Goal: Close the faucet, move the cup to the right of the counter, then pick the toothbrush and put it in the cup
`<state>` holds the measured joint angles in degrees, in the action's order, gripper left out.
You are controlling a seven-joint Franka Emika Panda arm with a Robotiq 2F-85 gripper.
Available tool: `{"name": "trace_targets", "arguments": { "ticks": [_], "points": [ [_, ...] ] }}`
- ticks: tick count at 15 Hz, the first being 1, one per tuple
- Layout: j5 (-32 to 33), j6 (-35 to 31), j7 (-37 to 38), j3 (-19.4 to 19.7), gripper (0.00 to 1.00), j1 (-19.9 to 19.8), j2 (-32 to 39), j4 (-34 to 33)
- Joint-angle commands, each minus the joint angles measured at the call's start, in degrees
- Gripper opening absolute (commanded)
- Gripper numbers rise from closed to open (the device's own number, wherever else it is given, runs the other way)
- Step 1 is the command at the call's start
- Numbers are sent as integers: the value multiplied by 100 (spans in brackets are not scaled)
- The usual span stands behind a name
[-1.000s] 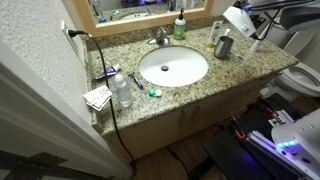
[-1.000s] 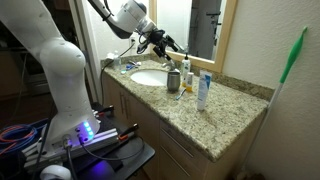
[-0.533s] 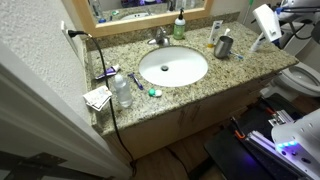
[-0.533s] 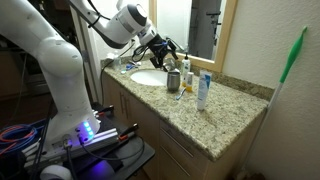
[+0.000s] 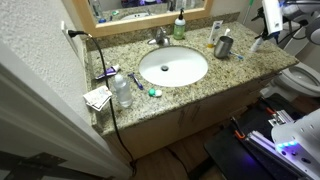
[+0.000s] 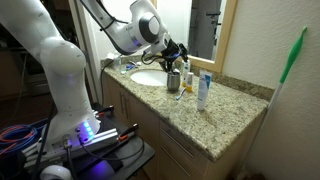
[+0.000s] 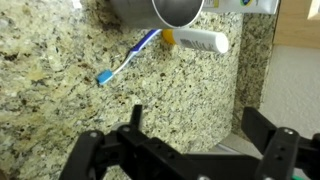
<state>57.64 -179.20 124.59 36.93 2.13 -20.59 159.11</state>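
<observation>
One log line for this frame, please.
gripper: open, empty | slim blue-handled toothbrush: flat on speckled granite counter, beside dull grey metal cup

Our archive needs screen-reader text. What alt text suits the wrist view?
A blue toothbrush lies on the granite counter beside a grey cup and a white tube. The open, empty claw hovers at the picture's bottom edge.

In an exterior view, the sink (image 5: pixel 173 67) sits mid-counter (image 5: pixel 130 55), with the faucet (image 5: pixel 160 38) behind it. The cup (image 5: pixel 223 46) and the water bottle (image 5: pixel 122 90) stand on opposite sides of the sink. In the wrist view, the toothbrush (image 7: pixel 128 58) lies on the counter with one end by the cup. The tube (image 7: pixel 198 40) stands just beside it.
</observation>
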Motion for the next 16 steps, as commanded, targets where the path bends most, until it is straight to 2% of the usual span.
{"name": "trace_targets", "arguments": {
  "ticks": [1, 2, 4, 5, 6, 8, 10, 11, 12, 13, 16],
  "points": [
    [-297, -380, -187, 432, 100, 251, 280, 0],
    [-525, -662, -336, 801, 100, 538, 544, -1],
    [-672, -858, -356, 1003, 100, 791, 818, -22],
    [-692, -551, -217, 1430, 100, 1497, 779, -28],
    [-543, -787, 617, 1612, 100, 2095, 1029, -29],
    [-375, -848, 1163, 2314, 100, 2872, 880, -6],
    [7, -553, 1842, 3228, 100, 3850, 457, -15],
    [-41, -299, 1947, 3644, 100, 4339, 130, -24],
    [-179, -697, 1718, 2949, 100, 3669, 722, -33],
    [-162, -660, 1773, 3152, 100, 3903, 632, -31],
    [-165, -662, 1764, 3076, 100, 3828, 630, -34]
  ]
}}
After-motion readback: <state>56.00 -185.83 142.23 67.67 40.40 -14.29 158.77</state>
